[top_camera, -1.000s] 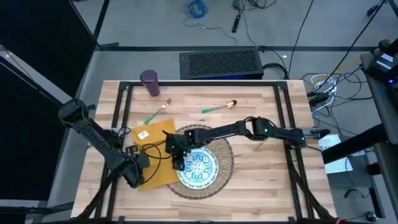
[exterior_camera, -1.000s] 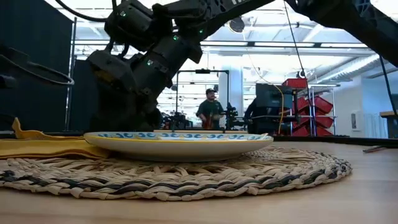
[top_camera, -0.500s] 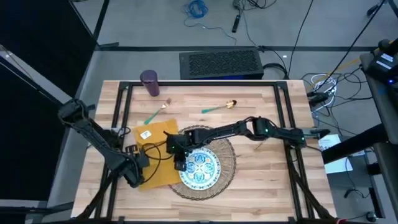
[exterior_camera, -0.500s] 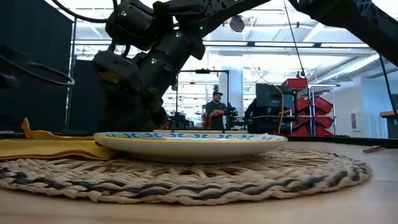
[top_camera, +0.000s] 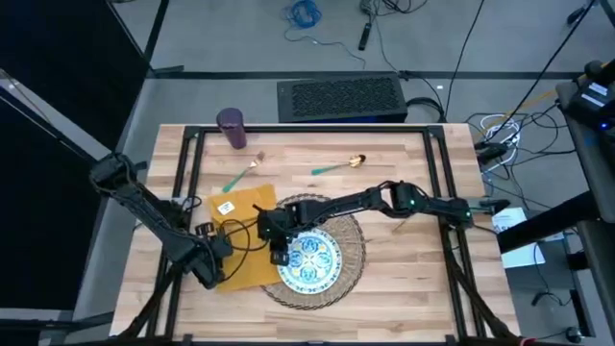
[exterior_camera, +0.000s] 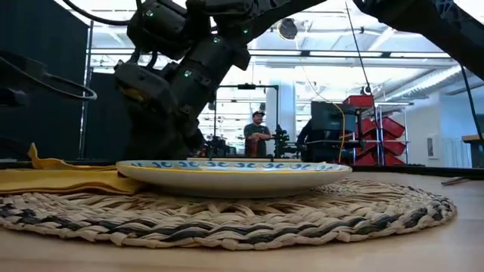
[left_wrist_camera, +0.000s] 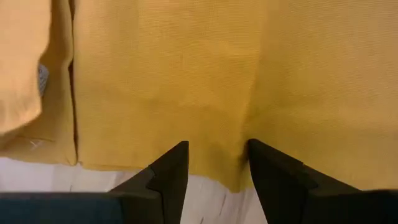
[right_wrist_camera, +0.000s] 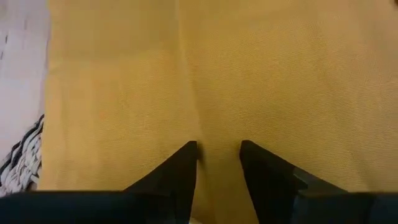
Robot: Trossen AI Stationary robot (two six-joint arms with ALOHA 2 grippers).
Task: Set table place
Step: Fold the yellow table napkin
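The woven placemat (top_camera: 348,245) lies on the table (top_camera: 413,279) with the white-and-teal plate (top_camera: 312,259) on top of it. The mustard napkin (top_camera: 240,216) lies flat at its left, one side beside or under the mat's rim. My left gripper (top_camera: 217,254) stands open over the napkin's near edge (left_wrist_camera: 214,177). My right gripper (top_camera: 272,240) stands open over the napkin (right_wrist_camera: 249,74), close to the mat's left rim (right_wrist_camera: 15,162) and the plate (exterior_camera: 234,172). My left gripper points down, with the napkin's near edge (left_wrist_camera: 217,174) between its fingertips. I cannot tell whether they touch the cloth. My right gripper points down over the flat napkin (right_wrist_camera: 217,137) beside the placemat. I cannot tell whether it touches the cloth, the mat or the plate.
A purple cup (top_camera: 231,127) stands at the table's far left corner. A teal-handled fork (top_camera: 242,174) and spoon (top_camera: 338,165) lie on the far half. Bare wood shows at the right and near sides. A person stands in the room beyond the table.
The placemat, with the plate on it, has slid a little toward the table's right edge. My right gripper has kept beside their left rim and gone the same way. The napkin has slid a little the same way.
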